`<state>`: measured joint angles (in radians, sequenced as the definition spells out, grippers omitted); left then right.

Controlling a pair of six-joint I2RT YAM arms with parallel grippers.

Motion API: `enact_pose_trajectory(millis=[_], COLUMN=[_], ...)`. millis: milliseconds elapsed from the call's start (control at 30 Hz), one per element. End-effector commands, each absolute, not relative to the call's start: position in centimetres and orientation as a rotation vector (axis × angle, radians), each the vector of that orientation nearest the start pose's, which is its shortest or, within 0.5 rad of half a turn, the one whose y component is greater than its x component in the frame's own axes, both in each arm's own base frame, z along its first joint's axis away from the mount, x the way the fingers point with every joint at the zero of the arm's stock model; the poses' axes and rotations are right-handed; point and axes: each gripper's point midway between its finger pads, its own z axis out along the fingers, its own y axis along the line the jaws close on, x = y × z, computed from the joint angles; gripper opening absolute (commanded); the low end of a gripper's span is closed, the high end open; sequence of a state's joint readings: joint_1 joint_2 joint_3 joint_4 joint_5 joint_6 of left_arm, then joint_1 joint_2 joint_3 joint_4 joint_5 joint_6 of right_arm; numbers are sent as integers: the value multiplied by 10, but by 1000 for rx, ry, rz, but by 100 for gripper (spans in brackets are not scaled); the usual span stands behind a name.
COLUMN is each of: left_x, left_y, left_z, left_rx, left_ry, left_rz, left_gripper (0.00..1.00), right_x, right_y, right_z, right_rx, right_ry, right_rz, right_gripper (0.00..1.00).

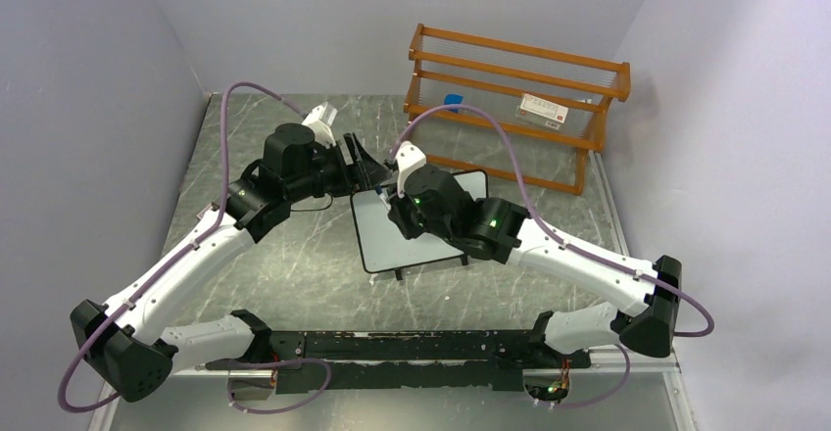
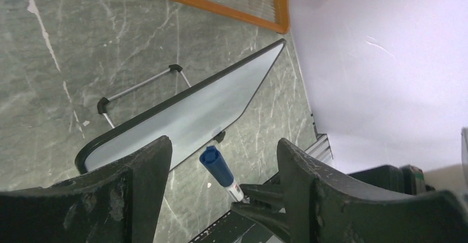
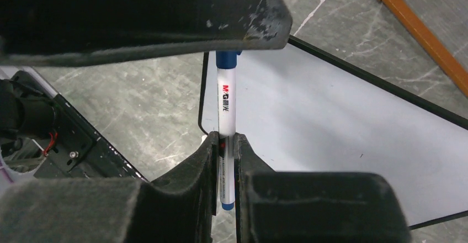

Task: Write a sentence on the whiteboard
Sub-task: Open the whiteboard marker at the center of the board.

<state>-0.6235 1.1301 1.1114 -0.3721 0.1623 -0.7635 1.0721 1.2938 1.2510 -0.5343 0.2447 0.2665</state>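
Observation:
The whiteboard (image 1: 384,233) lies at the table's middle, white with a thin black frame; it also shows in the left wrist view (image 2: 187,116) and the right wrist view (image 3: 331,121). The face that shows is blank, and the sentence is not in view. My right gripper (image 1: 397,196) (image 3: 226,138) is shut on the white barrel of a marker (image 3: 225,96) over the board's back left part. The marker's blue cap (image 2: 216,165) points up between the fingers of my left gripper (image 1: 365,168) (image 2: 223,146). That gripper is open, its jaws standing clear on either side of the cap.
An orange wooden rack (image 1: 519,98) stands at the back right, with a small blue item (image 1: 453,100) and a white labelled piece (image 1: 544,109) on it. The board's wire foot (image 2: 138,85) sticks out behind it. Walls close in the table's left and right sides.

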Motion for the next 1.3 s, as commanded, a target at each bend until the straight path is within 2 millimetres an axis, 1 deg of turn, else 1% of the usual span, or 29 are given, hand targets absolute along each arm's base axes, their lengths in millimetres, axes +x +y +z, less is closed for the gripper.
enact_pose_trajectory(millis=[0,100,167,233,500,600,667,733,800,933,1000,1033,1067,1133,1167,1267], left_x=[265,263,262,260,260,259,258,258,256,254,254,254,254,254,254,253], left_y=[-250,-249,-251,-254,-261,-262,-263,-263,-262,-259,-254,-252,-250,-245,-243,-236], left_z=[287,288,288,287,285,284,286,286,285,290,292,294,295,300,301,306], left_rx=[-86,-100,-104,-101,-98,-100,-107,-117,-144,-212,-268,-295,-325,-385,-415,-496], left_ry=[2102,2091,2089,2094,2103,2103,2099,2102,2106,2072,2054,2040,2029,1992,1979,1938], left_rz=[-988,-1005,-1023,-1043,-1090,-1101,-1113,-1120,-1134,-1189,-1211,-1224,-1237,-1259,-1267,-1297], left_gripper=[71,63,54,47,40,33,23,7,5,5,5,5,5,5,5,5], right_x=[218,218,217,218,217,217,217,218,216,213,209,207,205,201,199,194], right_y=[321,322,323,324,330,332,333,332,334,333,331,328,326,323,323,315], right_z=[270,271,271,269,268,267,263,262,263,271,280,279,283,292,301,307], right_rx=[-661,-658,-660,-662,-677,-688,-695,-682,-665,-581,-515,-484,-447,-378,-337,-259], right_ry=[1977,1967,1961,1956,1949,1945,1941,1932,1919,1879,1835,1823,1798,1753,1718,1672], right_rz=[466,454,456,456,459,455,452,460,495,585,664,694,735,818,873,958], right_gripper=[0,0,0,0,0,0,0,0,0,0,5,8,12,24,26,33])
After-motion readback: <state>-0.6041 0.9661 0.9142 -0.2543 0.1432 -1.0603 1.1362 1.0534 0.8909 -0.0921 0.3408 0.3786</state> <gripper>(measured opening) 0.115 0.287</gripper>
